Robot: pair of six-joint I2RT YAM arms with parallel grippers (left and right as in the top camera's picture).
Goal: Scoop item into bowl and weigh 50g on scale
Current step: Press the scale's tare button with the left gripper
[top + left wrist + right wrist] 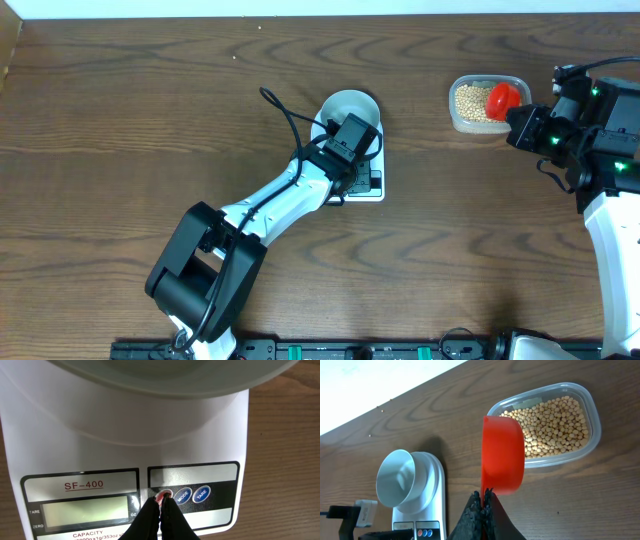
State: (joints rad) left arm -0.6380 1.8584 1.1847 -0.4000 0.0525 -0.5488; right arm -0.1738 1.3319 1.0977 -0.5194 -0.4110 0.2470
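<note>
The white scale point(375, 182) stands mid-table with the pale blue-grey bowl point(348, 107) on it; the bowl looks empty in the right wrist view point(400, 480). My left gripper point(161, 502) is shut, its tips touching the red round button point(164, 494) on the scale's front point(125, 435). The display point(82, 510) is blank. My right gripper point(483, 496) is shut on the handle of a red scoop point(503, 455), held beside the clear tub of tan beans point(555, 425). The scoop point(503, 98) and beans point(472, 102) also show overhead.
A clear rounded-rectangular plastic tub point(460, 122) holds the beans at the right back. Blue MODE point(182, 495) and TARE point(201, 493) buttons sit right of the red one. A black cable point(285, 115) loops beside the bowl. The table's far edge meets a white wall.
</note>
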